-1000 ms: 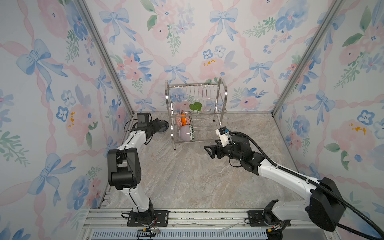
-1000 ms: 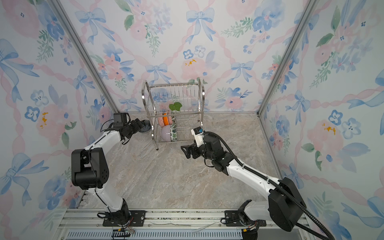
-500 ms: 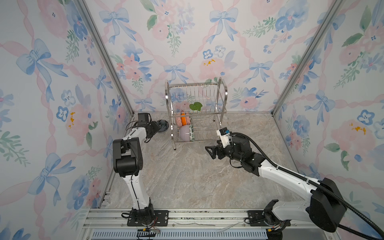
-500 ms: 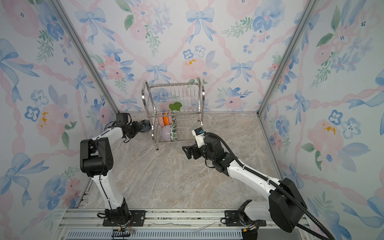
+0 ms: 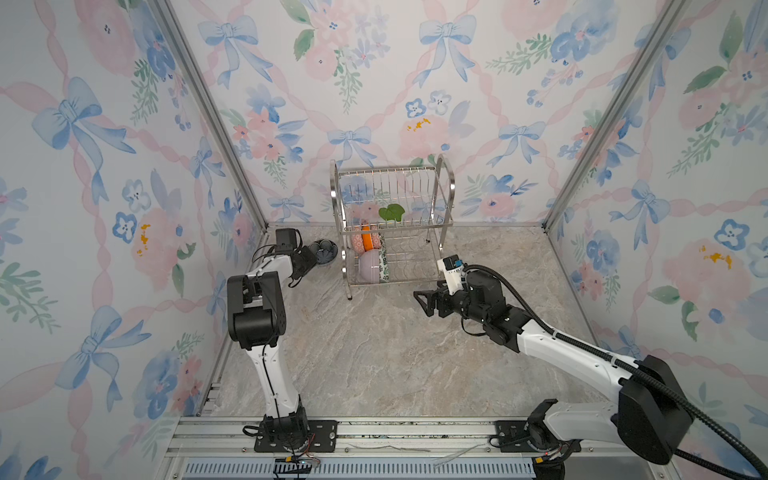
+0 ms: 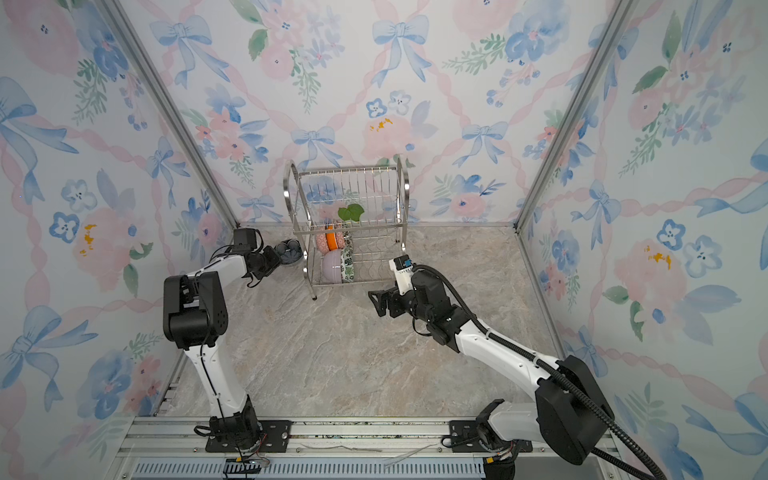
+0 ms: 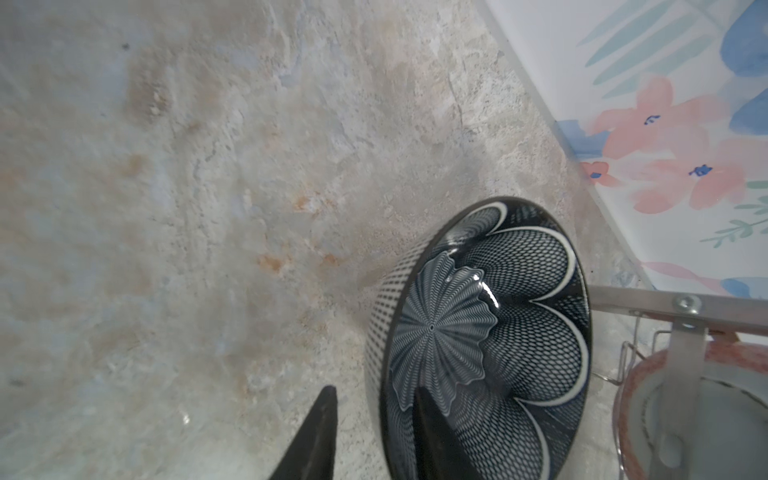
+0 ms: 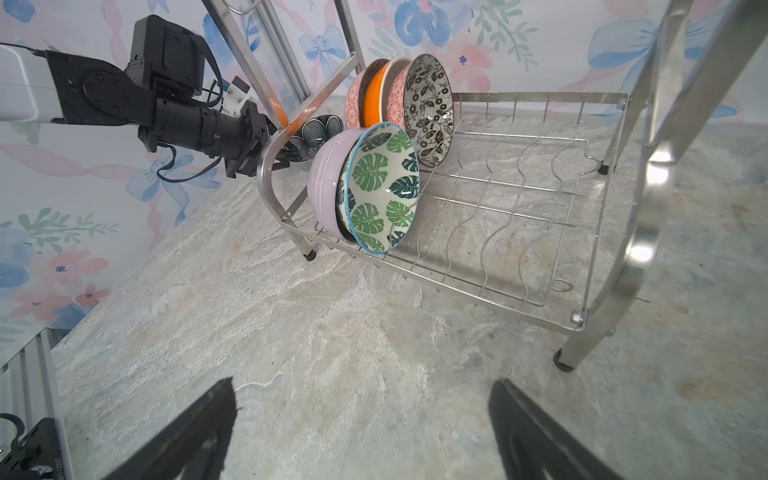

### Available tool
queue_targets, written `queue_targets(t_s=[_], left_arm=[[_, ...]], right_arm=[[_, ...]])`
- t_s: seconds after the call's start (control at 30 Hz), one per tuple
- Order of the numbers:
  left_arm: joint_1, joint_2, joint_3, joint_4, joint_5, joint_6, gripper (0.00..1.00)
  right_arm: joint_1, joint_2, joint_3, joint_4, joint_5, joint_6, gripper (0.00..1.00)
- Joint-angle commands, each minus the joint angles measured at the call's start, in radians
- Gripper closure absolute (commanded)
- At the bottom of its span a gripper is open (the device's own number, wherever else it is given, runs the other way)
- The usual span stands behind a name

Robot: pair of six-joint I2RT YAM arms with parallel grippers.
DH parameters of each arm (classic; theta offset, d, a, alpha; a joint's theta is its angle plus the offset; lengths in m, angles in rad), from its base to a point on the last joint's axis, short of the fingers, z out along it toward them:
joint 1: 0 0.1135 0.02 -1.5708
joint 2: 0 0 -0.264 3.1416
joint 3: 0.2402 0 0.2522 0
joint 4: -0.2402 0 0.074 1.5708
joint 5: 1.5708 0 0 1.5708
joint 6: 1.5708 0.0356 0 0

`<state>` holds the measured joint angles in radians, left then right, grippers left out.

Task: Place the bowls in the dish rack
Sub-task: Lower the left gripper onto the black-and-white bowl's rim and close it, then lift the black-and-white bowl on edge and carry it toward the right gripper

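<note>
The left wrist view's edge cut off the dark blue bowl and the left tool, and in the right wrist view the rack hid that tool's tips.

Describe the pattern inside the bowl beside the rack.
Dark blue bowl: white-edged netted petals; left wrist view shows it best.

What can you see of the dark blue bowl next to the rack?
The dark blue bowl is round, glossy, ceramic-looking, with white petal outlines, netting inside and dots outside. It sits on the marbled table beside the dish rack, not in it. The left claw straddles its rim, one finger inside, one outside.
</note>
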<state>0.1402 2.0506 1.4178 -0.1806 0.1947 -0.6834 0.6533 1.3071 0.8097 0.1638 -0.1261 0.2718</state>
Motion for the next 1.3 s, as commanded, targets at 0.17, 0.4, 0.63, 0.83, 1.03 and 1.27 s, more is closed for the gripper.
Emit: queue_targets(t_s=[0.17,0.4,0.63,0.83,1.03,1.27], left_arm=[[0.008,-0.036,-0.016,-0.004,-0.004,0.067,0.83],[0.017,-0.057,-0.039,-0.014,-0.007,0.102,0.88],[0.028,-0.112,-0.071,-0.027,0.008,0.122,0.97],[0.03,-0.234,-0.165,-0.049,0.042,0.129,1.0],[0.021,-0.382,-0.26,-0.136,0.021,0.174,1.0],[0.019,-0.521,-0.386,-0.216,-0.022,0.199,1.0]], right_arm=[[-0.017,-0.009,-0.022,0.028,0.006,0.017,0.03],[-0.023,-0.016,-0.03,0.035,0.008,0.026,0.03],[-0.03,-0.025,-0.035,0.037,0.006,0.031,0.03],[-0.039,-0.025,-0.042,0.039,0.011,0.041,0.03],[-0.056,-0.034,-0.047,0.04,0.015,0.056,0.04],[-0.072,-0.04,-0.059,0.051,0.013,0.073,0.04]])
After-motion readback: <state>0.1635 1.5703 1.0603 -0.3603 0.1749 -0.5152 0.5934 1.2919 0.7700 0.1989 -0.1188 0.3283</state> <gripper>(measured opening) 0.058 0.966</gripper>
